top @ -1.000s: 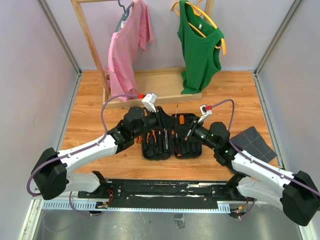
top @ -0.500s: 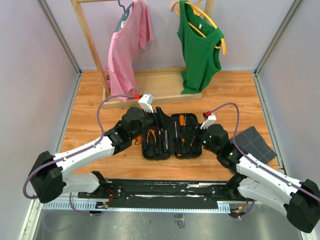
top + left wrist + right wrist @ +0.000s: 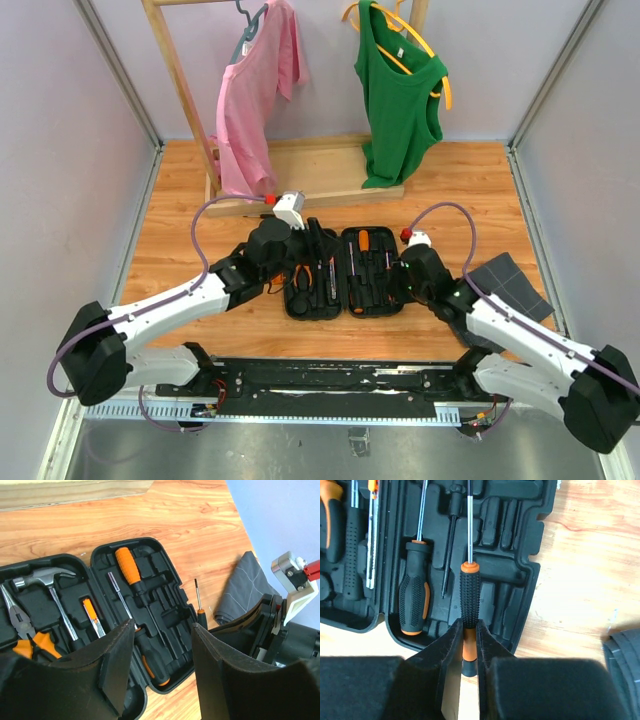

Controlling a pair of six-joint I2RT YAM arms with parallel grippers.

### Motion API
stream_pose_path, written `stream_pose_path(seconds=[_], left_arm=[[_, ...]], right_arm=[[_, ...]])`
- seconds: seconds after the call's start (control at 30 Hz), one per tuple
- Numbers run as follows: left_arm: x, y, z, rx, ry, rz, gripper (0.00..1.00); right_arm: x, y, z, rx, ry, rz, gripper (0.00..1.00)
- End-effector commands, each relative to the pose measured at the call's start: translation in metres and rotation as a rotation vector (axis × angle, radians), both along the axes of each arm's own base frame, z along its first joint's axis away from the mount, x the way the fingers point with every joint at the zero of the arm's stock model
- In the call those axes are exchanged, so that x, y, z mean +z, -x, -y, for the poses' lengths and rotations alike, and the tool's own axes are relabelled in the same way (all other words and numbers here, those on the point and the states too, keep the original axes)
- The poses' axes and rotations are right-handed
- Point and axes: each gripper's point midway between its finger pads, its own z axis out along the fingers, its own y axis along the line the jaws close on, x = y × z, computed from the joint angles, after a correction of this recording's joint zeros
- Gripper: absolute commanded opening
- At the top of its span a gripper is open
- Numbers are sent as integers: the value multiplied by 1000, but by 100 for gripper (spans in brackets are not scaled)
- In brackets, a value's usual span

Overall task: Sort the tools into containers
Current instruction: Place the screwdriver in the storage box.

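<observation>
On the wooden desk (image 3: 180,210) the case (image 3: 512,585) lay open; right fingers (image 3: 449,655) clamped a screwdriver (image 3: 469,595), lined up over an empty slot, likely for seating; left fingers (image 3: 117,665) hung apart, empty

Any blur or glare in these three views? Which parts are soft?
Top view: even light, sharp throughout, no glare on the case. Left wrist view: left fingers dark and soft, case and hammer crisp. Right wrist view: right fingers blurred at the bottom, screwdriver grip texture sharp.

Matt plastic case (image 3: 520,580), knurled-grip screwdriver (image 3: 469,595), smooth wood table (image 3: 180,200).
</observation>
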Motion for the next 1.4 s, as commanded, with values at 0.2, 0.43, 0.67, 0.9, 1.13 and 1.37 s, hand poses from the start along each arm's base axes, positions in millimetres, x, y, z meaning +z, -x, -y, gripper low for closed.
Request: stream_pose_path(seconds=[0.2,0.43,0.67,0.9,1.13,1.37], left_arm=[[-9,0,-17,81,-6,-2,53],[-11,-1,-13,67,-28,-9,53],[-16,1,-16,67,-35,-18,53],[-18,2,-17,72,-30,-27,53],[-21,3,-18,76,-33,-33,52],[-24,2,-18,84,-31,-42,52]], right_arm=[[-17,-1,8,54,152,-132,4],[-27,-11,18,-17,167,-90,1],[-35,-10,28,-63,195,-105,1],[-48,-8,26,-82,181,-132,3],[-53,-7,26,-93,178,-153,11],[-50,-1,32,-100,189,-163,17]])
